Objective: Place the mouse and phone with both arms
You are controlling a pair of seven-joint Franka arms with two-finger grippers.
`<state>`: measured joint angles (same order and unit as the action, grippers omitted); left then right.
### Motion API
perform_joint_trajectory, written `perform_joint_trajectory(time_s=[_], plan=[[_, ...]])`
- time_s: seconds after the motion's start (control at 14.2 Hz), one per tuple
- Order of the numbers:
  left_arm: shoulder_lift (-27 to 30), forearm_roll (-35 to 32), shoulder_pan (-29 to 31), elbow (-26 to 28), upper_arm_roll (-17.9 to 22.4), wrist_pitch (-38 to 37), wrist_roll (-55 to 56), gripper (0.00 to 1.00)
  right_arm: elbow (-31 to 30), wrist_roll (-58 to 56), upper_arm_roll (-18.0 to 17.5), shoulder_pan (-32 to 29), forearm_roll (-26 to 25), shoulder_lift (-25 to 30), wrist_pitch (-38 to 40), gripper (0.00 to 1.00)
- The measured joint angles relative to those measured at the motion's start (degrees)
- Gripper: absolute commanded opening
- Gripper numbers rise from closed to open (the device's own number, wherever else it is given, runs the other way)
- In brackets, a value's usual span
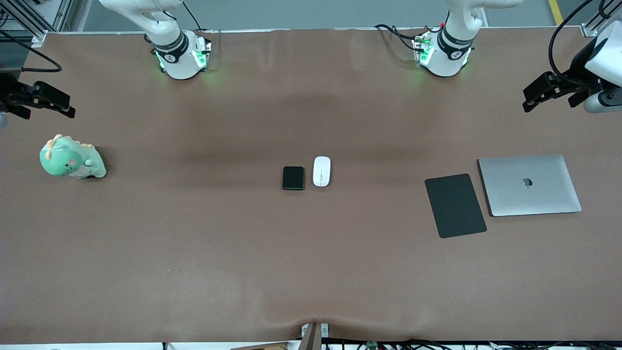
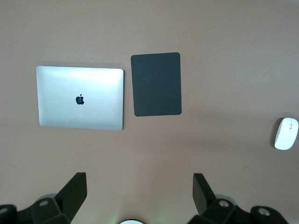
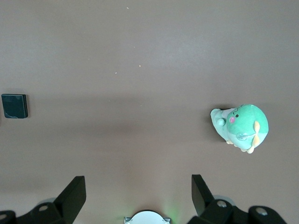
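Two hands: your left hand (image 1: 534,97) and right hand (image 1: 58,104) hang wide, empty, at the bench (image 1: 194,253) ends
Mouse (image 1: 321,171): mid-bench, just beside phone (image 1: 293,178), apart

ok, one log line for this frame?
left gripper: open, above table's right end | right gripper: open, above left end | mouse, phone: mid-table, untouched
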<state>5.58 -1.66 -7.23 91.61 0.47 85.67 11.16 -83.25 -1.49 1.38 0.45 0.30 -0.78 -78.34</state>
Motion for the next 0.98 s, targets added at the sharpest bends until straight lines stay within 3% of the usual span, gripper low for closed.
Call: perform_joint_trajectory(time_s=[0.49,0.98], plan=[[-0.7,0.0,-0.1,-0.8,0.0,0.0,0.0,1.0,0.0,0.0,0.0,0.0,0.0,0.0,0.0,1.0],[-9.7,0.3,-6.3,-2.4,-3.7,5.9,6.7,1.0,0.0,0.0,-0.1,0.0,0.0,0.0,0.0,1.0]])
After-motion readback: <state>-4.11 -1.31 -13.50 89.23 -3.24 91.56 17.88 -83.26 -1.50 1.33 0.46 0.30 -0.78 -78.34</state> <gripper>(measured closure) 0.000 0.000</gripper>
